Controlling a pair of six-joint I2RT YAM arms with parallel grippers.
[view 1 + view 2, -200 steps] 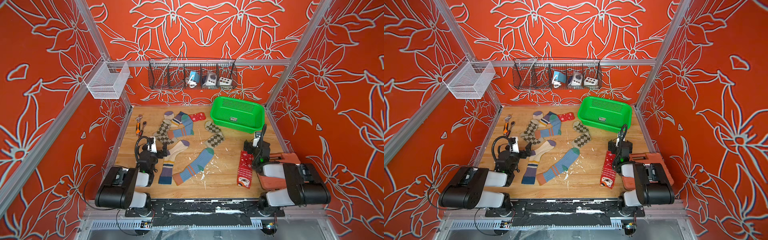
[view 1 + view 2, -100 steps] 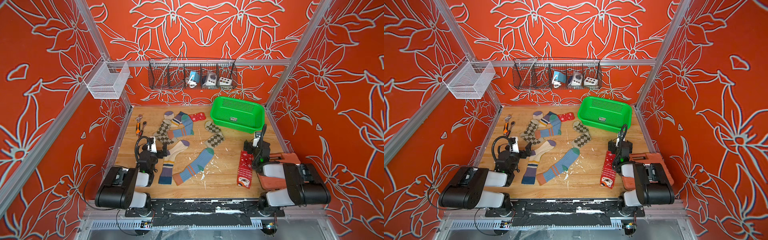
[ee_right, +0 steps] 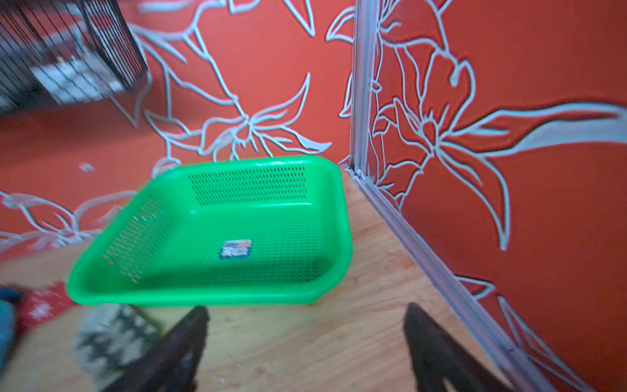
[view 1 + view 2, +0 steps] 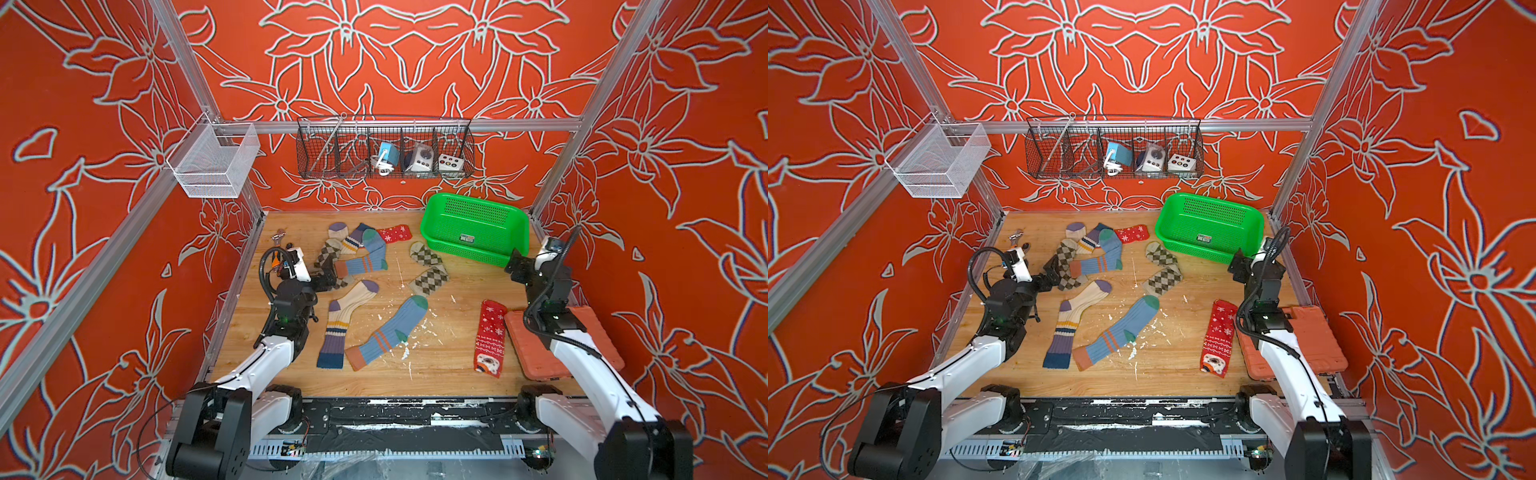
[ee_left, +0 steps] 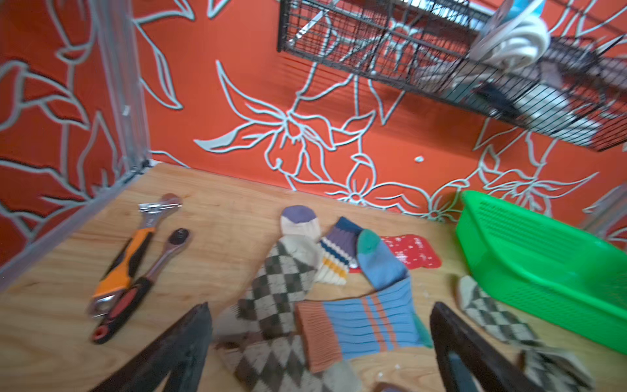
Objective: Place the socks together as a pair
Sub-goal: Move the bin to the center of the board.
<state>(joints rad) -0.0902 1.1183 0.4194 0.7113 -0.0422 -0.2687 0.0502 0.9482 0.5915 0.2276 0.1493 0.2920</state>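
Above the table [image 4: 449,374], left claw [image 4: 327,275] and right claw [image 4: 514,266] had been lifted forward off rest, both kept released, empty (pairing judged barely begun); socks [image 4: 386,332] were left scattered, unpaired, mid-table.

Probably a lab test cell: aluminium frame [image 4: 523,124], printed walls [image 4: 399,54].

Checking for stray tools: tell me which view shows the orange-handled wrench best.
The left wrist view: the orange-handled wrench lies whole beside a ratchet. Both top views show it small, partly behind the left arm's cable. The right wrist view misses it.
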